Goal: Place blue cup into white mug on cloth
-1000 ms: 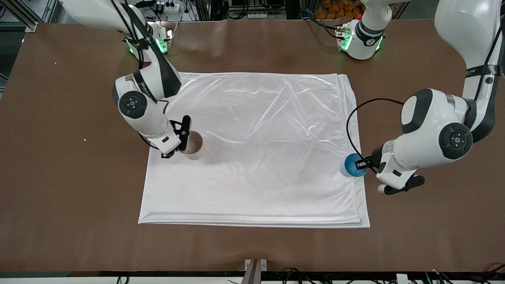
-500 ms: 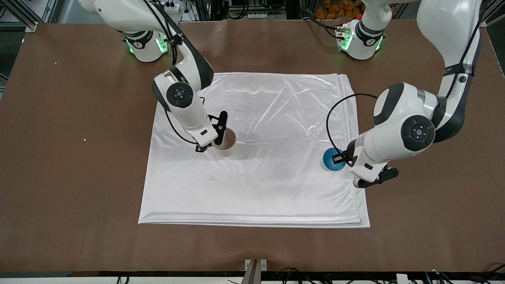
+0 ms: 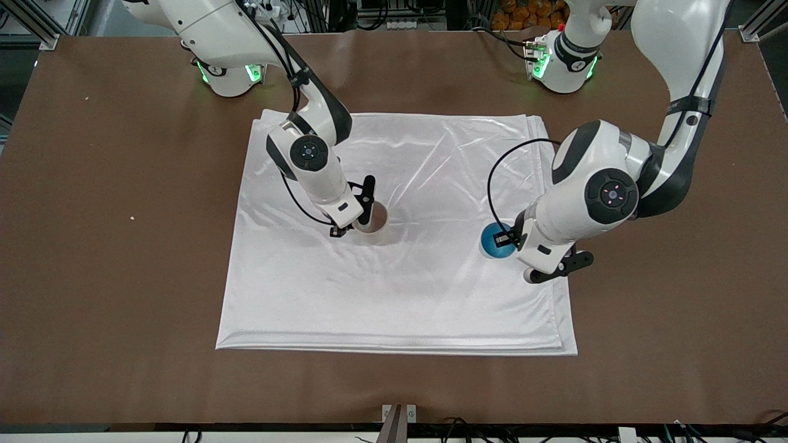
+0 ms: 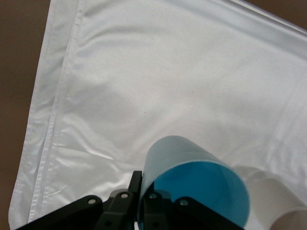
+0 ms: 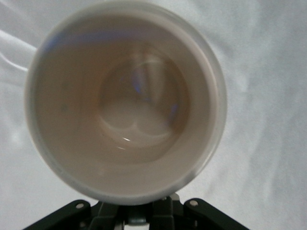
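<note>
My right gripper [image 3: 359, 223] is shut on the white mug [image 3: 373, 218], gripping it by its wall at the rim over the middle of the cloth [image 3: 400, 295]. In the right wrist view the white mug [image 5: 124, 100] fills the frame with its pale inside open and nothing in it, and the right gripper [image 5: 139, 213] clamps it at the rim's edge. My left gripper [image 3: 508, 239] is shut on the wall of the blue cup [image 3: 492, 240], over the cloth toward the left arm's end. In the left wrist view the blue cup [image 4: 192, 184] is tilted, with one finger [image 4: 135, 184] outside its wall.
The cloth lies on a brown table [image 3: 123, 307], with bare table all around it. The two robot bases [image 3: 563, 61] stand along the table's edge farthest from the front camera. A gap of open cloth lies between mug and cup.
Both arms have moved toward the middle of the cloth. The right gripper carried the mug toward the left arm's end, the left gripper brought the blue cup toward the mug.
</note>
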Available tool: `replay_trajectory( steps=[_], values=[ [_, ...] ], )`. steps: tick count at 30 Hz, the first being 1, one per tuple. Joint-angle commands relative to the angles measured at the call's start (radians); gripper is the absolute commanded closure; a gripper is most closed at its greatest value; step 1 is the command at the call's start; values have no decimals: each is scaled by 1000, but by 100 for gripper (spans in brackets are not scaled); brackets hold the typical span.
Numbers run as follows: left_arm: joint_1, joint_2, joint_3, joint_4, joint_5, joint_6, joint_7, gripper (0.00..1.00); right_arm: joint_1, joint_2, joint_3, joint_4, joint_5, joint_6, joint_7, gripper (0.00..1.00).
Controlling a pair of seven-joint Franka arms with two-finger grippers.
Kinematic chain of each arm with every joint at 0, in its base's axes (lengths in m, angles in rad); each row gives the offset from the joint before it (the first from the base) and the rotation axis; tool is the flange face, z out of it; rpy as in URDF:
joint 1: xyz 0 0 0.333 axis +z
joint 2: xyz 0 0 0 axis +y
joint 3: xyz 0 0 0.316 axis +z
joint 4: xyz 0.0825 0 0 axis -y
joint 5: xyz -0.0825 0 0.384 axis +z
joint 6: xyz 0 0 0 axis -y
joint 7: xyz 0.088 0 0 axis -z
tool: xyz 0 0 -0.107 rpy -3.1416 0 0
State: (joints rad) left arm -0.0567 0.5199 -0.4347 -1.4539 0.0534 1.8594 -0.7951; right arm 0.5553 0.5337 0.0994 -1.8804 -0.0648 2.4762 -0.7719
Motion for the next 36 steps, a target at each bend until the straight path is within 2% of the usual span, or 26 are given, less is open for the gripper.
replay_trajectory(
  steps=[1, 6, 13, 15, 17, 23, 28, 32, 35, 36],
  values=[
    [-40, -17, 4, -10, -6, -14, -56, 100, 31, 35, -12, 23, -26, 29, 34, 100],
    [-75, -9, 5, -10, -4, -9, -82, 100, 38, 46, -13, 20, -33, 50, 34, 99],
    [-118, -8, 10, -10, -4, -3, -108, 100, 43, 63, -17, 23, -52, 50, 34, 90],
    [-129, -8, 10, -8, -6, -3, -119, 100, 44, 65, -17, 23, -52, 52, 34, 86],
    [-143, -8, 10, -6, -6, -3, -127, 100, 44, 65, -17, 23, -52, 50, 36, 78],
    [-189, -6, 13, -3, -4, -3, -145, 100, 43, 63, -17, 24, -52, 50, 34, 67],
    [-203, -6, 13, -3, -3, -2, -157, 100, 35, 55, -18, 24, -50, 49, 36, 50],
    [-216, -6, 14, -3, -4, -2, -161, 100, 34, 39, -18, 26, -52, 40, 37, 32],
    [-224, -4, 13, -3, -4, 0, -162, 100, 20, 16, -18, 26, -50, 35, 30, 1],
    [-232, -1, 14, -2, -4, 0, -164, 100, 11, 6, -18, 24, -50, 33, 29, 0]
  ],
)
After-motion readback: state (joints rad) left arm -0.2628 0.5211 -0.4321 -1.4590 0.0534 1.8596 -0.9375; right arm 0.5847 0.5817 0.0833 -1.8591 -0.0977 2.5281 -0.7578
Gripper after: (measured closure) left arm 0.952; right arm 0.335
